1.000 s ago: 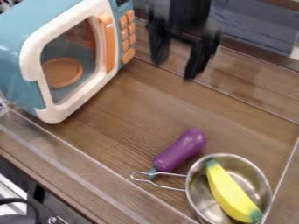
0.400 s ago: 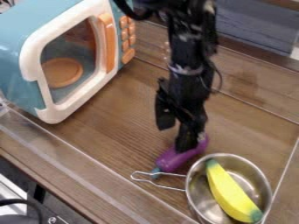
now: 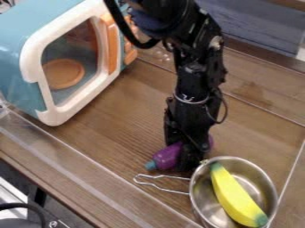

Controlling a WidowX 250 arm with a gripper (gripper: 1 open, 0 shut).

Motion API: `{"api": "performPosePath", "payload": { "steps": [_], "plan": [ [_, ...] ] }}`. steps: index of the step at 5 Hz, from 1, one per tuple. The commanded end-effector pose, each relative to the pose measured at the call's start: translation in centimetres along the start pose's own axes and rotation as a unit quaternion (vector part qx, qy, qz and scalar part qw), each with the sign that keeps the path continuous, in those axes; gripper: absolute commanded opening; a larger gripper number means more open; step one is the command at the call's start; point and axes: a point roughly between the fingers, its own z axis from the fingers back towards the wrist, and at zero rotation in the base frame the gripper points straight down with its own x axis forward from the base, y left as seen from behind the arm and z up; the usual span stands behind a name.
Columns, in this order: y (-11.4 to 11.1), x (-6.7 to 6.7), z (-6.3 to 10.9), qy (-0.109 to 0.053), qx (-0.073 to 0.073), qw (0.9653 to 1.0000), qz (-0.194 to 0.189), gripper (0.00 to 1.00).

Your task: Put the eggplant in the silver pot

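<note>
The purple eggplant (image 3: 166, 158) lies on the wooden tabletop just left of the silver pot (image 3: 198, 203); mostly its lower stem end shows. My gripper (image 3: 187, 150) points straight down onto its upper end, and the dark fingers (image 3: 177, 142) are shut on the eggplant, which still rests on the wood. The pot sits at the front right, its wire loop handle (image 3: 155, 180) pointing left, and it holds a yellow banana toy (image 3: 236, 198).
A teal toy microwave (image 3: 53, 53) with a white door stands at the back left. A clear low wall (image 3: 71, 174) runs along the front edge of the wooden surface. The arm (image 3: 179, 53) rises from the gripper toward the top middle.
The gripper came down from high near the microwave onto the eggplant and its open fingers closed on it. The eggplant shifted slightly left.
</note>
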Motion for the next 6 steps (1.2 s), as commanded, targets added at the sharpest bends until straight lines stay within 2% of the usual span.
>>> {"api": "performPosePath", "payload": {
  "steps": [1, 3, 5, 6],
  "plan": [
    [0.9, -0.2, 1.8, -0.041, 0.009, 0.999, -0.016, 0.0],
    [-0.9, 1.6, 4.0, -0.063, 0.005, 0.998, -0.011, 0.0],
    [0.8, 0.9, 3.8, -0.085, 0.01, 0.9961, 0.019, 0.0],
    [0.0, 0.5, 4.1, -0.092, 0.01, 0.9945, 0.049, 0.0]
  ]
}}
